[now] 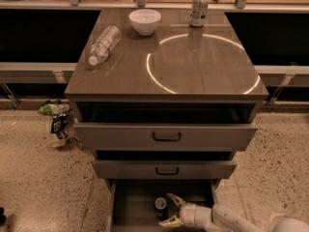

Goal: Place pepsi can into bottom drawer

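The pepsi can (161, 208) stands upright on the floor of the bottom drawer (133, 204), which is pulled out at the foot of the cabinet. It is dark with a silver top. My gripper (171, 210) reaches into the drawer from the lower right, just right of the can. Its pale fingers (174, 198) are spread open on either side of the can's right edge, not clamped on it. The white arm (227, 219) runs off to the bottom right.
The two upper drawers (166, 136) are partly open above the bottom one. On the cabinet top (203, 66) are a white bowl (145, 21), a lying plastic bottle (102, 44) and a silver-grey can (198, 9). Litter (59, 124) lies on the floor at left.
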